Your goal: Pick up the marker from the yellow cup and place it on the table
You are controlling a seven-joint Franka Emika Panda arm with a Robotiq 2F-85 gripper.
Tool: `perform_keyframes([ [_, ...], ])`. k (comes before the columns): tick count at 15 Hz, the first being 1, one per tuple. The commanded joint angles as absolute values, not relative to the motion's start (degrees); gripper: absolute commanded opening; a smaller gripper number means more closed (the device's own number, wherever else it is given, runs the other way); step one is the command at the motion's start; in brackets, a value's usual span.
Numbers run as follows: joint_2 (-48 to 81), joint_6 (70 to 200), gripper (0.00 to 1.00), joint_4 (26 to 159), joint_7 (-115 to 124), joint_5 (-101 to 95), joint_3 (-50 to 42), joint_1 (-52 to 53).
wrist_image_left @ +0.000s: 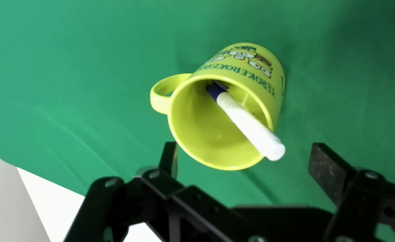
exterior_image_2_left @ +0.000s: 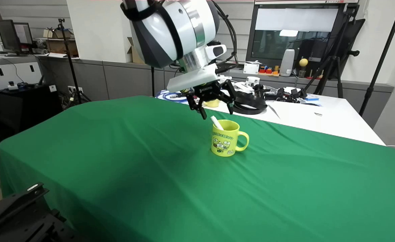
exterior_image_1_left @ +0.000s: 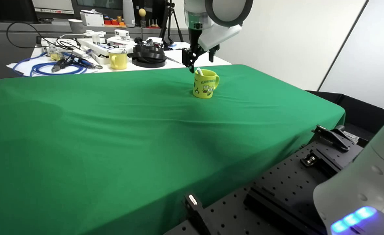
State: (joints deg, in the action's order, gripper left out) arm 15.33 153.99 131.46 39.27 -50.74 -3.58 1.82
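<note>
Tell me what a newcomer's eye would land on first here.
Probably the bright yellow cup, standing upright on the broad green-draped table. Next, the white marker leaning inside it, dark blue end down and white end sticking out, clearest in the wrist view. Then the black gripper, hanging open near the cup in both exterior views.

marker (wrist_image_left: 246, 122): white, dark blue | yellow cup (exterior_image_2_left: 225, 139): cartoon faces, teal lettering | table (exterior_image_1_left: 120, 140): green
</note>
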Motion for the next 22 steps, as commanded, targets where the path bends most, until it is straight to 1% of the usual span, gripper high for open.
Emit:
perform_keyframes([
  [1,16.1,153.2,1.0,130.4,43.0,-51.7,-4.2,2.6],
  [4,16.2,153.3,1.0,130.5,44.0,-52.0,-4.2,2.6],
  [5,16.1,153.6,0.75,130.6,44.5,-52.3,-4.3,2.7],
  [6,16.1,153.7,0.75,130.6,44.7,-52.4,-4.3,2.7],
  [9,16.2,153.5,0.51,130.6,45.1,-52.4,-4.3,2.7],
  [16,16.2,153.4,0.05,130.8,45.0,-51.9,-4.1,2.6],
  [17,16.3,153.3,0.01,130.8,45.0,-51.8,-4.1,2.5],
  [19,16.2,152.4,0.04,130.6,44.8,-51.6,-4.2,2.5],
  [22,16.0,150.5,0.04,129.9,43.3,-49.3,-3.7,2.1],
])
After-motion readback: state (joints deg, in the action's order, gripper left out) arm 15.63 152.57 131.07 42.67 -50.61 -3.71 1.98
